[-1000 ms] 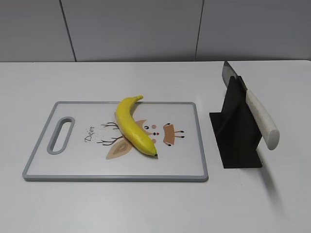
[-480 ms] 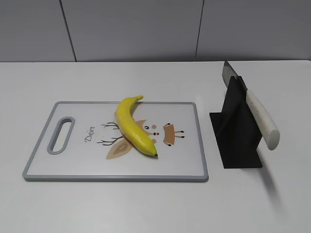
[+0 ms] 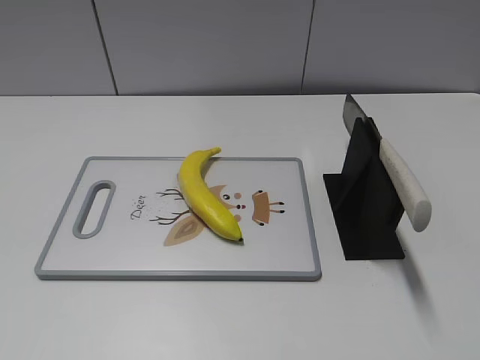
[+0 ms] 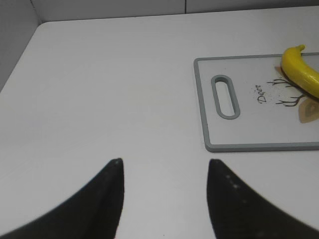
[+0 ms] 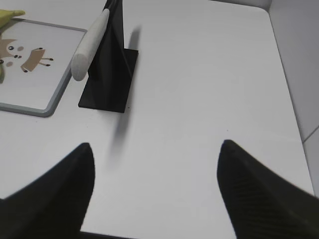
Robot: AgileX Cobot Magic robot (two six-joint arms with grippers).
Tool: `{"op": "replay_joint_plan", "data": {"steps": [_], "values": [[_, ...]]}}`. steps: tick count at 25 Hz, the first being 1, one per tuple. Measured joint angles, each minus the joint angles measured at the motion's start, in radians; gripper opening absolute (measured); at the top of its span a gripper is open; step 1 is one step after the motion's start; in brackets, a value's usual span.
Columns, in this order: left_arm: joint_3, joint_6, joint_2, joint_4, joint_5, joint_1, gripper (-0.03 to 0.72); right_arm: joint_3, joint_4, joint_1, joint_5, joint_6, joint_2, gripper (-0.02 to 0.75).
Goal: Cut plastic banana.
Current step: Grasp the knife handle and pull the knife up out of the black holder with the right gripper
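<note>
- My left jaws (image 4: 164,172) stand wide apart and hold nothing; their two dark tips hang over bare white table (image 4: 109,99), well to the left of the cutting board (image 4: 204,104).
- My right jaws (image 5: 154,154) are also spread wide and empty, over bare table in front of the knife stand (image 5: 112,74) and apart from it.
- Neither pair shows in the exterior view, so both arms sit back from the work area.
- The knife (image 3: 401,180) rests in the black stand (image 3: 364,202) just right of the board, its white handle (image 5: 89,45) sloping down toward me and its blade tip poking up behind the stand.
- The plastic banana (image 3: 204,193) lies whole on the board (image 3: 67,225), a little right of its middle, over a printed deer drawing. Its stem points to the far edge and its dark tip toward the near right.
- Compared with the exterior views from a second and half a second ago, nothing has changed: banana, board, knife and stand sit in the same places, and no arm has entered.
- I judge from this that the task has not really begun: the knife is untouched and the banana uncut.
- The likely first step is for my right jaws to reach forward and close on the knife handle, while my left jaws may need to steady the banana.
</note>
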Motion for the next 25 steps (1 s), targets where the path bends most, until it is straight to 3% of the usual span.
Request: {"op": "replay_joint_plan", "data": {"steps": [8, 25], "values": [[0.0, 0.0, 0.0, 0.0, -0.001, 0.0, 0.58, -0.095, 0.0, 0.0, 0.039, 0.006, 0.187, 0.594], [0.0, 0.0, 0.0, 0.0, -0.002, 0.0, 0.575, -0.251, 0.028, 0.0, 0.131, 0.049, 0.619, 0.594]]}}
